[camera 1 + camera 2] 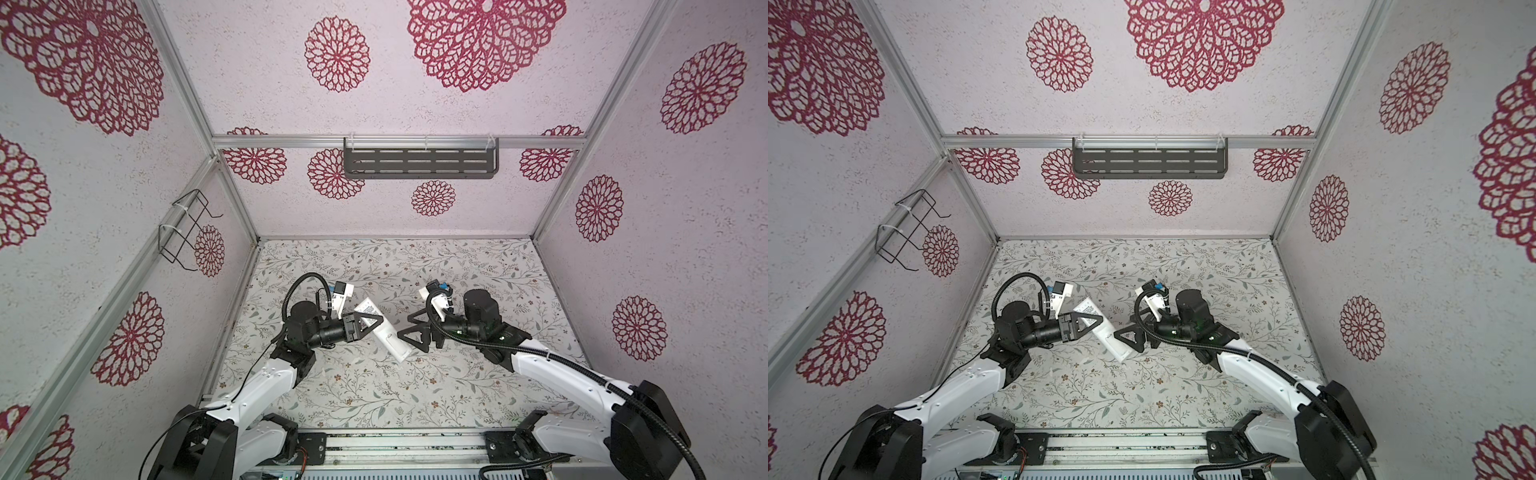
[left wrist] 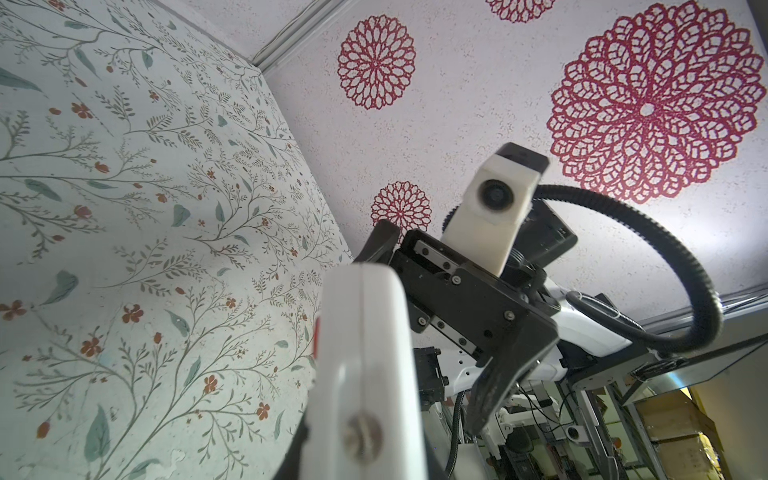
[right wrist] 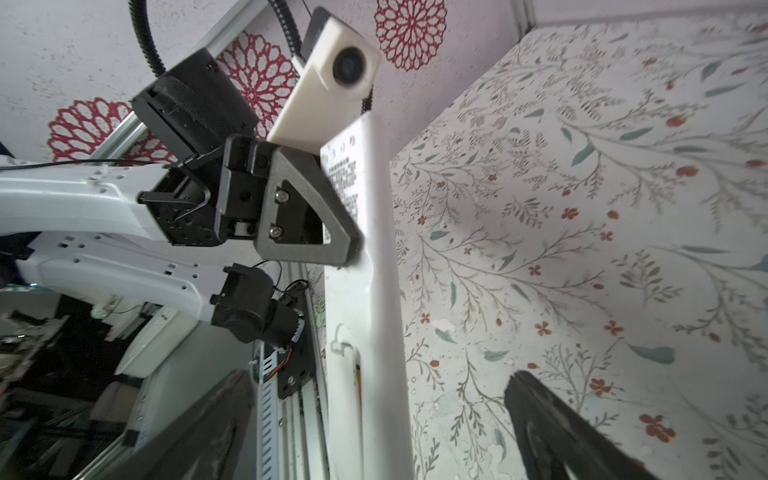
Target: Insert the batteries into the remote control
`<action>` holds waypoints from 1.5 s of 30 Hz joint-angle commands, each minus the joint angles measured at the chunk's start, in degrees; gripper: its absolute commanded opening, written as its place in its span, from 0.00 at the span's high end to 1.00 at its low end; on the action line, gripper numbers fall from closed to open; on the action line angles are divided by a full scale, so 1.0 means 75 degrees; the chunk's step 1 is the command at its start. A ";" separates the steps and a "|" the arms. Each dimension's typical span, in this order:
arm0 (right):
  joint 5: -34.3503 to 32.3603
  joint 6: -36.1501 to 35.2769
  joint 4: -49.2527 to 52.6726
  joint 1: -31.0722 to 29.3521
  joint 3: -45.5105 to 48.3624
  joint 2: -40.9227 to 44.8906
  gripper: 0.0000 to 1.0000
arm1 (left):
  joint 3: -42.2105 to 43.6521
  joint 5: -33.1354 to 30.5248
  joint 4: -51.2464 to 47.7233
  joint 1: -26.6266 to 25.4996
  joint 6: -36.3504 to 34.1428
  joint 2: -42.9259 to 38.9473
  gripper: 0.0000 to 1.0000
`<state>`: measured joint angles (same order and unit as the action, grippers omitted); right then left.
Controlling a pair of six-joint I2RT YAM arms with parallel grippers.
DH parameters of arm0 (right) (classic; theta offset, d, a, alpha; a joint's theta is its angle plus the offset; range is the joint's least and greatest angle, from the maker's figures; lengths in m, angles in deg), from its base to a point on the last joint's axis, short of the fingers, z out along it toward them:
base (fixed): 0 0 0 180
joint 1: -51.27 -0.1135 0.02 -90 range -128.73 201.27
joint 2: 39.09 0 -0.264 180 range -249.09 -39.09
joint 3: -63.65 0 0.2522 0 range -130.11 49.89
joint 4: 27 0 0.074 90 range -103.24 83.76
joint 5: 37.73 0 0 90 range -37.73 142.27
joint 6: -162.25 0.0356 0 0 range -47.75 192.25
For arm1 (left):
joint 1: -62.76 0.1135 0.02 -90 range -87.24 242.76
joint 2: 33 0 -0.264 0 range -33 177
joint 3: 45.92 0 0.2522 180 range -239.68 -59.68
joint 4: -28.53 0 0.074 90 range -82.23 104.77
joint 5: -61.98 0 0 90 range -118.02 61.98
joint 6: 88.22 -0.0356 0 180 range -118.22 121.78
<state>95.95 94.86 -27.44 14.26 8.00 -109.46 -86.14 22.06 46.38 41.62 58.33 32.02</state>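
Note:
The remote control point(image 1: 384, 332) is a long white bar held above the floral table point(image 1: 374, 395), its plain back with a printed label facing up in both top views. My left gripper point(image 1: 379, 321) is shut on it near the label end point(image 1: 1088, 309). My right gripper point(image 1: 405, 328) is open around the remote's other end; in the right wrist view the remote point(image 3: 365, 291) runs between the spread dark fingers point(image 3: 548, 424) without touching them. A thin orange sliver point(image 3: 357, 374) shows in a seam on the remote's back. I cannot tell whether it is one of the batteries; otherwise they are hidden.
A dark slotted shelf point(image 1: 419, 164) hangs on the back wall and a wire rack point(image 1: 187, 232) on the left wall. A metal rail point(image 1: 399, 449) runs along the table's front edge between the arm bases. Patterned walls close in three sides.

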 commanded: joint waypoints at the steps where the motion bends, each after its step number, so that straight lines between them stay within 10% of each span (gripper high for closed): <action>1: 0.1624 0.0296 0.0043 0.0188 -0.0309 -0.0310 0.01 | -0.0082 0.0212 0.0525 -0.0125 0.0077 -0.0012 1.00; 8: 0.2698 0.1261 -0.1575 0.0149 -0.0196 -0.1007 0.06 | -0.0059 0.0192 0.0505 -0.0212 0.0041 -0.0030 1.00; 36: 0.1943 0.1327 -0.1716 -0.0098 0.0069 -0.1921 0.70 | -0.0068 0.0086 0.0268 -0.0235 -0.0087 -0.0179 1.00; 40: 0.1318 0.0515 -0.0405 -0.0080 -0.0194 -0.1653 0.52 | -0.0114 0.0020 -0.0007 -0.0227 -0.0223 -0.0231 1.00; 45: -0.0320 -0.0615 0.0971 -0.0203 -0.0402 -0.0738 0.01 | -0.0305 -0.0366 -0.1075 -0.0227 -0.0746 -0.0380 1.00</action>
<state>103.03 97.15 -27.65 13.29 6.87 -120.47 -86.25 20.69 41.73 40.18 55.49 30.88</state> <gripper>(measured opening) 0.959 0.192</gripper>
